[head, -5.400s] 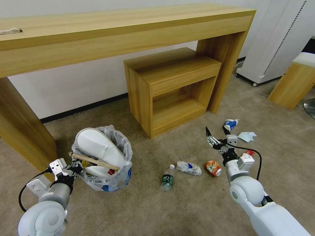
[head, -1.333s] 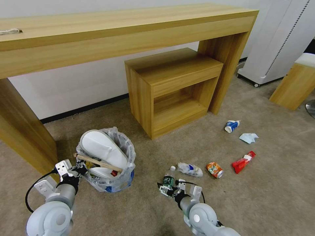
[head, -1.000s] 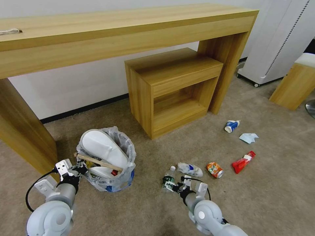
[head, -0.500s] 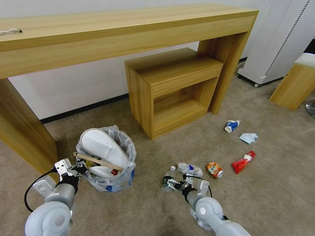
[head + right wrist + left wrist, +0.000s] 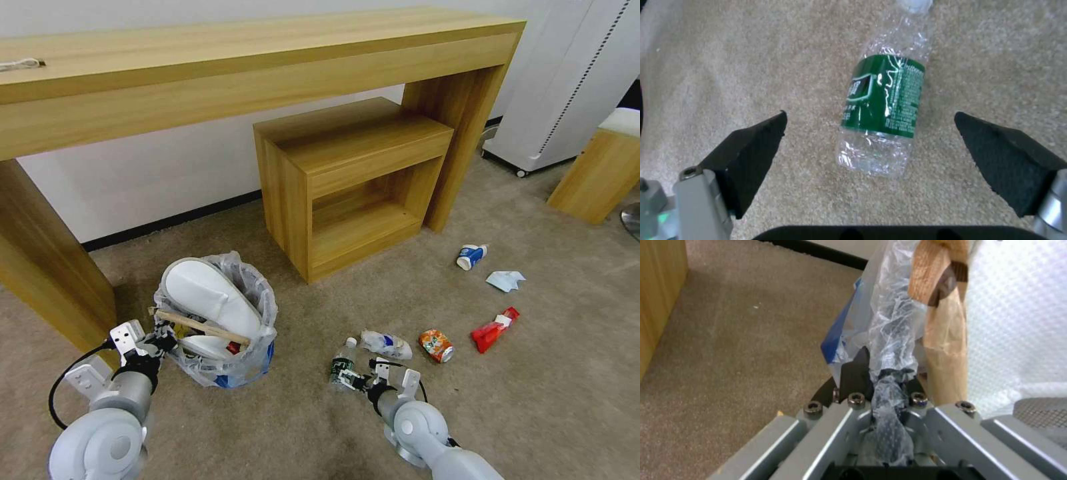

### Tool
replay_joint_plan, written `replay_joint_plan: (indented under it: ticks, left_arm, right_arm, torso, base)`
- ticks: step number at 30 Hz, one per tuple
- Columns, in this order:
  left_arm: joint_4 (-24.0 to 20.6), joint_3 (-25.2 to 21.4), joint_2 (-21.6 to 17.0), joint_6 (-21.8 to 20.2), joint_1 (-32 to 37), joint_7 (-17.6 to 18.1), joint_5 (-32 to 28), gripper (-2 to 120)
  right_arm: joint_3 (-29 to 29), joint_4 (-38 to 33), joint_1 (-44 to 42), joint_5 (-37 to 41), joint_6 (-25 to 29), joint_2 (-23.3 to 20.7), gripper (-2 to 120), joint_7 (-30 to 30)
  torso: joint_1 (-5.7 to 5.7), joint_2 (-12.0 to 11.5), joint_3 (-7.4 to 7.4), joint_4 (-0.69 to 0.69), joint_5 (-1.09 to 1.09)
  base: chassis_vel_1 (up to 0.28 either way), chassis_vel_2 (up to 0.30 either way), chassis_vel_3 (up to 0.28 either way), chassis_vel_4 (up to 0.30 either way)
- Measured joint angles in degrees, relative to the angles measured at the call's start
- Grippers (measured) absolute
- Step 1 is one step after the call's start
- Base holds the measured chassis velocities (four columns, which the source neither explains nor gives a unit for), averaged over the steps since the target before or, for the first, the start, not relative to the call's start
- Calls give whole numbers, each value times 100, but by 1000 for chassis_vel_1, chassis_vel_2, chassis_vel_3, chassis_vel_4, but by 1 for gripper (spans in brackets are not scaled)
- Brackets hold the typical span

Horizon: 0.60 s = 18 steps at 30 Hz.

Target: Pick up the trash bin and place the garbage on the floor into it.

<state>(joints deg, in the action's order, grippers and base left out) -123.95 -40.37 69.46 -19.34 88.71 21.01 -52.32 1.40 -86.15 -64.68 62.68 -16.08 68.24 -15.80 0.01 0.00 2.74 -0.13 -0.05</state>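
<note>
right pincer [image 5: 351,380] lowered, open beside bottle [image 5: 341,364] on beige carpet [image 5: 533,373], left pincer [image 5: 162,339] clamping bin liner [image 5: 889,340]

Bare carpet [image 5: 786,56] flanks clear bottle [image 5: 882,110] both sides; right gripper [image 5: 871,116] jaws spread wide, nothing between pads and bottle.

- In my right wrist view, the clear bottle's [image 5: 884,110] cap was cut off by the frame edge.
- The trash bin's [image 5: 223,363] dark base stayed hidden behind its plastic bag.
- I couldn't read the crushed can's [image 5: 435,345] print; too small.
- The long table's [image 5: 200,80] left end ran out of frame.
</note>
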Motion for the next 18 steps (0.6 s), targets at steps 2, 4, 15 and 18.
replay_joint_plan:
  ticks: [2,4,15,18]
  left_arm:
    - [-17,3,-8,0,-4,0,-14,2]
    - [-20,3,-9,0,-6,0,-19,2]
    - [-35,-2,-31,-4,-10,2,-45,2]
    - [-35,-5,-31,-5,-8,2,-45,2]
  right_arm:
    - [31,78,59,0,-8,37,92,34]
    - [46,112,84,0,-10,56,92,38]
    - [213,463,300,-62,-6,271,91,117]
    - [237,534,324,-100,10,305,89,134]
  torso:
    - [0,0,0,0,0]
    - [0,0,0,0,0]
    - [0,0,0,0,0]
    - [0,0,0,0,0]
  base:
    - [0,0,0,0]
    - [0,0,0,0]
    - [0,0,0,0]
    - [0,0,0,0]
